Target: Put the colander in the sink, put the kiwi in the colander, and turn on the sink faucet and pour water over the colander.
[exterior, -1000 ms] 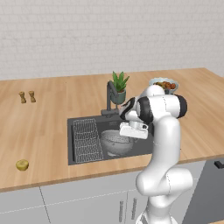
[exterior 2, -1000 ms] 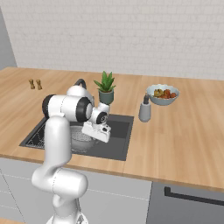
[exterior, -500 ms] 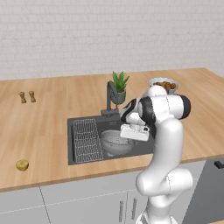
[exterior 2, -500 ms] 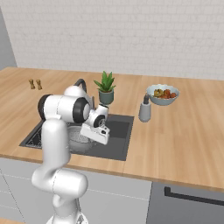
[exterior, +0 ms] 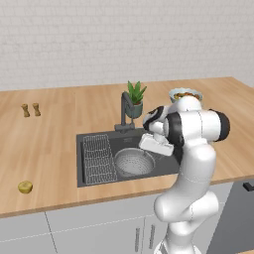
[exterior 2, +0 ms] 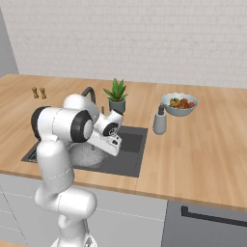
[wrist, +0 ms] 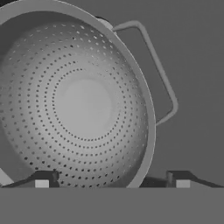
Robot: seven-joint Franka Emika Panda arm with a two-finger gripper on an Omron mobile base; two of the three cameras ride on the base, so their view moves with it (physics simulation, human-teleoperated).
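Hand view: colander (wrist: 83, 105) beyond spread hand (wrist: 111, 179)

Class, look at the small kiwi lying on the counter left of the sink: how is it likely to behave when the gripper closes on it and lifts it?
The kiwi looks round, so it may roll if nudged off-centre. It is far smaller than the colander, so probably light and easy to lift. Its curved skin could slip between flat fingers, so a centred grip seems wise.

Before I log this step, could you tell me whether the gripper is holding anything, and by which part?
Nothing is held. The gripper is open above the colander, which sits in the sink; its fingertips stand apart on either side of the rim.
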